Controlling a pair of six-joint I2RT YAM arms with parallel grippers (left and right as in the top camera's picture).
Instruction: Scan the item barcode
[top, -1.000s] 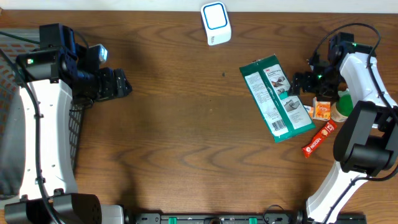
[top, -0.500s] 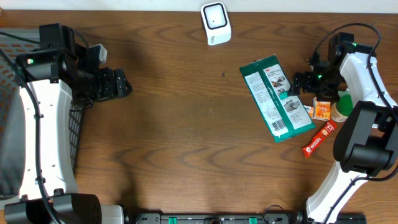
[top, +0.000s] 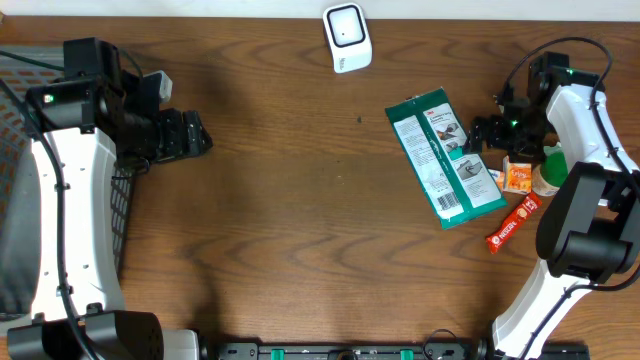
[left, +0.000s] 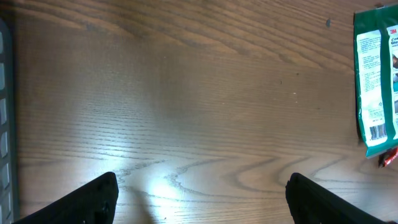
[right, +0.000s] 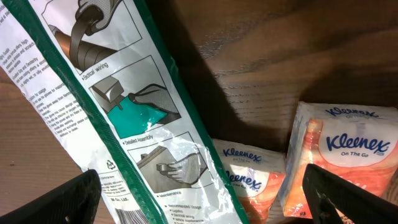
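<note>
Your right tool (top: 480, 133) hangs wide open and empty, low over the right edge of the green packet (top: 443, 158). Your left tool (top: 190, 135) is also spread wide, holding nothing, well apart to the packet's left over bare surface (top: 300, 220). The packet, which I take as the item to scan, lies flat on the surface, printed back up. Its barcode (left: 377, 132) sits at the end farthest from the white scanner (top: 347, 38), which stands beyond the packet's upper left corner.

The likely trouble is the grip. The packet is thin, glossy film lying flat, so the fingers (right: 62, 202) may slide over it or pinch only a wrinkle and drop it on the lift. The Kleenex packs (right: 348, 143) lie just beside the packet's right edge, one seemingly tucked under it; closing there could catch a pack or drag it along. Lifted by this edge, the barcode may end up turned away from the scanner.

You cannot tell from the wrist view whether the fingers touch the film. The red bar (top: 512, 223) off the packet's lower right corner is too small to read, and the green-and-white thing (top: 550, 170) beyond the packs is half hidden by the arm (top: 585, 110).
</note>
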